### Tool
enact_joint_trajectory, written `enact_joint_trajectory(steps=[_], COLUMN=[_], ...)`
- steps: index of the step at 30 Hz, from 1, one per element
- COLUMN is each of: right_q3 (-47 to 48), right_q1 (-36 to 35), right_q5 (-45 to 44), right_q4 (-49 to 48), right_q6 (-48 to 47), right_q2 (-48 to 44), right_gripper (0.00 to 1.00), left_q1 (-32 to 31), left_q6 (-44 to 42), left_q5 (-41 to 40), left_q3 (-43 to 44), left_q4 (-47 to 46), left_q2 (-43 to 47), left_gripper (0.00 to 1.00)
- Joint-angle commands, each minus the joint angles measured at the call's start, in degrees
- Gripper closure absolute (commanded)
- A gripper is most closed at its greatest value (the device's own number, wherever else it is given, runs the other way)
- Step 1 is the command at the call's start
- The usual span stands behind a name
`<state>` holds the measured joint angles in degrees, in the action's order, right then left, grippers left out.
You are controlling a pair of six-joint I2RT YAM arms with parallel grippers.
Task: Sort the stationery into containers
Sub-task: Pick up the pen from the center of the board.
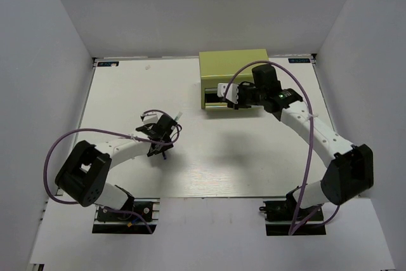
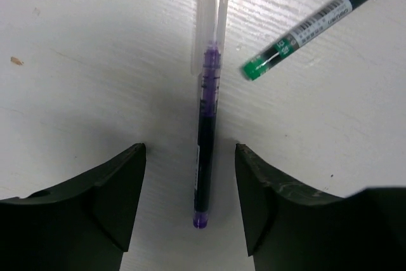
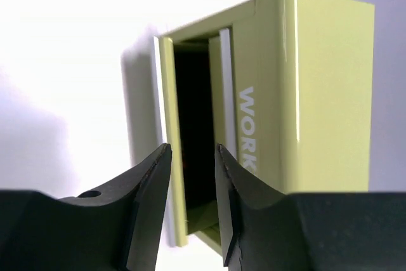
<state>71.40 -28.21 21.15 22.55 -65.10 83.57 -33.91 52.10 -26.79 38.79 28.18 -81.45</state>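
A dark-purple pen with a clear cap lies on the white table, lengthwise between the fingers of my left gripper. That gripper is open, with a gap on each side of the pen. A green pen lies slanted just beyond, to the right. The olive yellow-green drawer chest stands at the back. My right gripper is partly shut right at its front. One drawer is pulled out, and its front panel and dark inside show in the gap between the fingers.
White walls close in the white table on the left, back and right. In the top view the left gripper hangs left of centre and the right gripper at the chest's front. Both arm bases sit at the near edge.
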Motion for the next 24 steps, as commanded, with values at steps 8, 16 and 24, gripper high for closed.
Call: enact_joint_trajectory(steps=[8,16,24], right_q3=[-5.5,-10.1,-12.8], right_q1=[0.1,0.1,0.6], right_q5=[6.9,7.5,7.6], right_q4=[-2.1,-4.9,-7.5], right_q6=[11.2,14.1,19.0], right_q2=[-7.5,-10.8,-12.4], right_gripper=[0.6,0.3,0.3], left_q1=[0.6,0.6,-0.6], left_q6=[-2.5,-2.5,-5.7], left_q5=[4.0,5.3,9.3], left_q3=[3.5,2.2,5.2], left_q4=[2.2,7.1,10.4], left_q2=[-4.9,3.5,18.6], left_gripper=[0.65,1.0,1.0])
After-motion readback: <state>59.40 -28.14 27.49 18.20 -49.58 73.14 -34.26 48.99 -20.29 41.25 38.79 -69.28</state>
